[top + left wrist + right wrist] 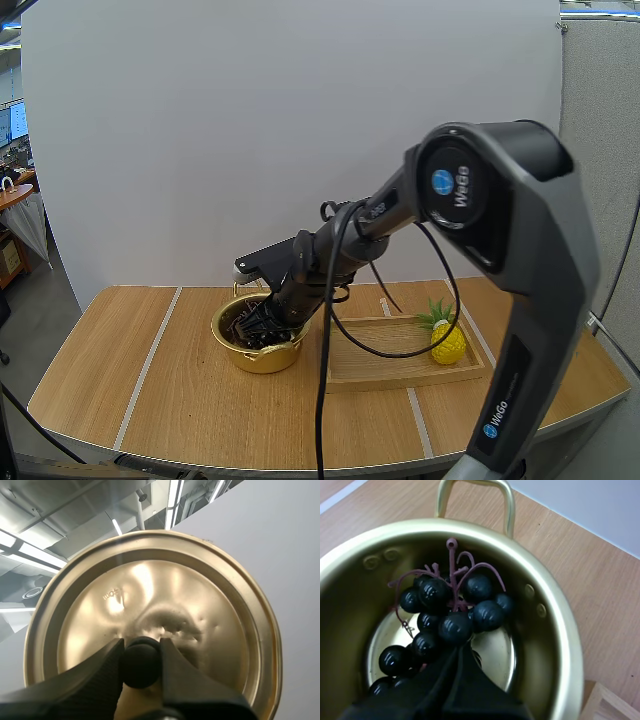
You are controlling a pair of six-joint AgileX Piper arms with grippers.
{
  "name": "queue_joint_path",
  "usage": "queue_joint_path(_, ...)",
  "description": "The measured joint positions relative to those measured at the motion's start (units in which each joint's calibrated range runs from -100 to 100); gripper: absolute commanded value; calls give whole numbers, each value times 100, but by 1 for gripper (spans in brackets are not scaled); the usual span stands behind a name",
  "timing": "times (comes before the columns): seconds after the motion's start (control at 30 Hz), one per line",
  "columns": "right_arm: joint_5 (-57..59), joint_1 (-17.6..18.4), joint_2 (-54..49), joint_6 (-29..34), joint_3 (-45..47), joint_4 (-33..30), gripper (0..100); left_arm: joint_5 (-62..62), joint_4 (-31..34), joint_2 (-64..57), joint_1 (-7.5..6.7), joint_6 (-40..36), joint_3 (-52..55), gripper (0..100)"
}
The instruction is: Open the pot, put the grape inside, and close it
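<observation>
The golden pot stands open on the table, left of centre. My right gripper reaches down into it. In the right wrist view the bunch of dark grapes with its reddish stem sits inside the pot, low over the bottom. The right gripper has its fingers closed together at the bunch's lower grapes. My left gripper is shut on the black knob of the golden lid, which it holds up in the air away from the table.
A shallow wooden tray lies just right of the pot, with a yellow toy pineapple at its right end. Bare tabletop stretches to the left of the pot and along the front edge.
</observation>
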Motion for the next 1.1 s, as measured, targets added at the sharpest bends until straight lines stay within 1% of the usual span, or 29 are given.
queue_joint_path(0.43,-14,0,113,0,-92,-12,0,0,0,0,0,0,0,0)
queue_joint_path(0.5,163,-7,25,0,-102,-47,0,0,0,0,0,0,0,0)
queue_joint_path(0.53,469,-7,-284,0,-102,-47,0,0,0,0,0,0,0,0)
queue_joint_path(0.63,735,0,-696,0,-102,-35,0,0,0,0,0,0,0,0)
queue_joint_path(0.7,946,0,-1220,0,-102,1,0,0,0,0,0,0,0,0)
queue_joint_path(0.8,1062,0,-1574,0,-102,1,0,0,0,0,0,0,0,0)
queue_joint_path(0.93,1637,0,-2140,0,-88,1,0,0,0,0,0,0,0,0)
queue_joint_path(1.1,2176,0,-3167,0,87,1,0,0,0,0,0,0,0,0)
